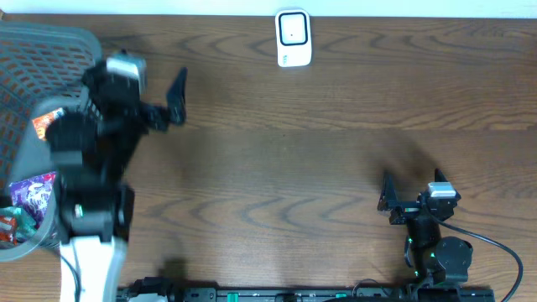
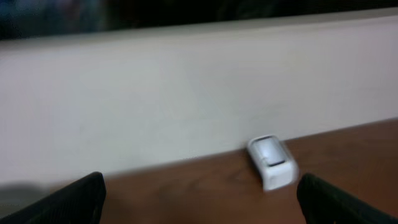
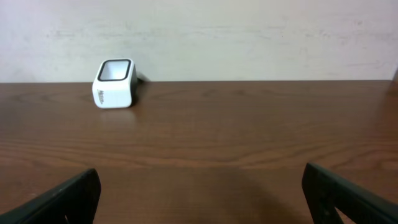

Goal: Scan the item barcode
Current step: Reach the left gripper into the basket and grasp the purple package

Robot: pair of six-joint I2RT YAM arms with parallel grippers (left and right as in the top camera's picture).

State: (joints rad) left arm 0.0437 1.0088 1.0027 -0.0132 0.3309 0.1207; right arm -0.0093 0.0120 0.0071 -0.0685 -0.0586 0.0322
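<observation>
The white barcode scanner [image 1: 294, 38] stands at the far edge of the table, near the middle; it also shows in the left wrist view as a blurred scanner [image 2: 272, 163] and in the right wrist view as a scanner [image 3: 114, 83] far ahead to the left. Packaged items lie in the grey basket [image 1: 50, 50] at the left: an orange packet [image 1: 44, 125] and a purple packet [image 1: 33, 193]. My left gripper [image 1: 172, 102] hovers just right of the basket, open and empty [image 2: 199, 208]. My right gripper [image 1: 386, 195] sits low at the front right, open and empty [image 3: 202, 199].
A pale wall [image 3: 249, 37] runs behind the table's far edge. A black cable [image 1: 503, 252] trails from the right arm's base. Bare brown tabletop [image 1: 294, 168] lies between the two arms.
</observation>
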